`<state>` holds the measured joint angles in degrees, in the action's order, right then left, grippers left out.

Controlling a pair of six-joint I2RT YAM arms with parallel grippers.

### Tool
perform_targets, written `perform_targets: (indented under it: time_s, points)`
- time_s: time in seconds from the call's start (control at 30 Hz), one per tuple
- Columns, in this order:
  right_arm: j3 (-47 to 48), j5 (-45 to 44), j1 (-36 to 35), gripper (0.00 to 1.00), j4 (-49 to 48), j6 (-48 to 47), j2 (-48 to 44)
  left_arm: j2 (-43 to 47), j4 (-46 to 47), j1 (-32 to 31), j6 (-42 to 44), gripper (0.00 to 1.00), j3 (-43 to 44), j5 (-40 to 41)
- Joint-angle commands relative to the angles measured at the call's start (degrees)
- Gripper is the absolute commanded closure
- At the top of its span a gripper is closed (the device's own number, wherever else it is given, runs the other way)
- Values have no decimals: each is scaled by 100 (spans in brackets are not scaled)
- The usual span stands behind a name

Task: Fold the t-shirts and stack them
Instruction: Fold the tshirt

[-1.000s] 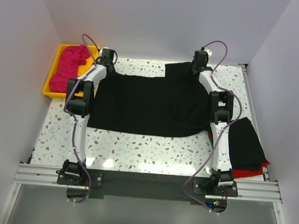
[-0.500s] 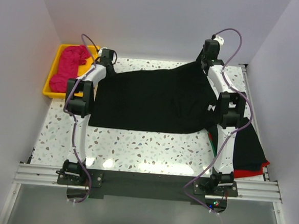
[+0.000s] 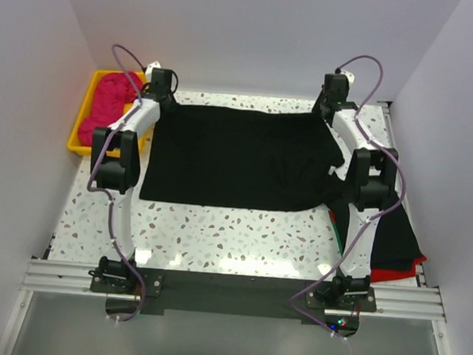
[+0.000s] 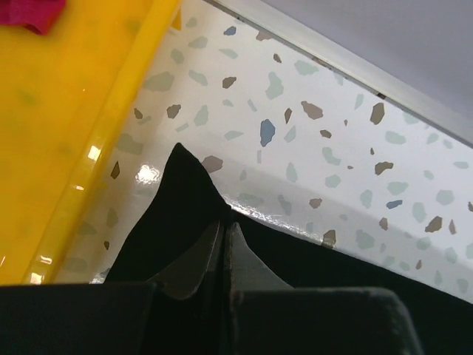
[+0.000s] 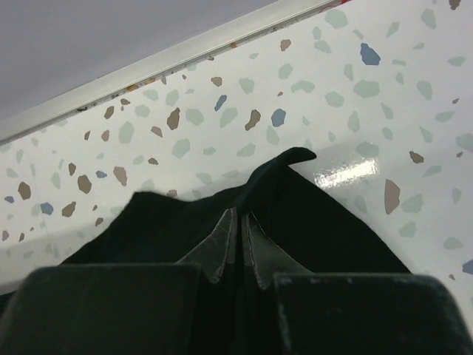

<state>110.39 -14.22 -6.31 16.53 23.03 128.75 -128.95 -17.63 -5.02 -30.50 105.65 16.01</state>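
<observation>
The big black t-shirt (image 3: 238, 157) lies spread on the table (image 3: 216, 233). The left gripper (image 4: 224, 222) and right gripper (image 5: 240, 214) each pinch a far corner tight, maybe lifted a little.

Black t-shirt (image 3: 238, 157), speckled table (image 3: 216, 233), yellow tray (image 4: 59, 111)

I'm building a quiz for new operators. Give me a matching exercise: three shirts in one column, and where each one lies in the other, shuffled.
1. big black shirt
2. pink shirt
3. red shirt

a. in the yellow tray
b. under a folded black shirt, right edge
c. spread mid-table, far corners pinched by left gripper and right gripper

Pairs: 1-c, 2-a, 3-b.
</observation>
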Motion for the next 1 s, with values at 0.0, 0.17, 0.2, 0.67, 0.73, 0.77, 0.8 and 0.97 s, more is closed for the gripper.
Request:
perform_targets:
  time_s: [0.0,0.17,0.2,0.67,0.73,0.77,0.8,0.97]
  points:
    - [-219,-301,68,100,-19,-44,-895,572,435,89,-131,100,-281,166]
    - [-921,-213,77,100,157,44,-1413,967,480,89,-219,100,-781,218]
    - [-1053,-213,77,100,174,114,-1614,1020,497,89,-237,100,-861,236]
    - [-3251,24,68,100,297,764,-3118,2180,761,80,-623,100,-2407,525]
    - [-3479,-2,59,100,386,879,-3267,2399,813,80,-703,100,-2609,640]
    - [-3576,33,68,100,333,905,-3442,2470,848,80,-764,100,-2784,675]
    - [-3664,59,68,100,315,931,-3522,2532,849,88,-817,100,-2865,710]
    - [-4244,121,68,100,306,1011,-3822,2918,910,80,-1229,100,-3488,772]
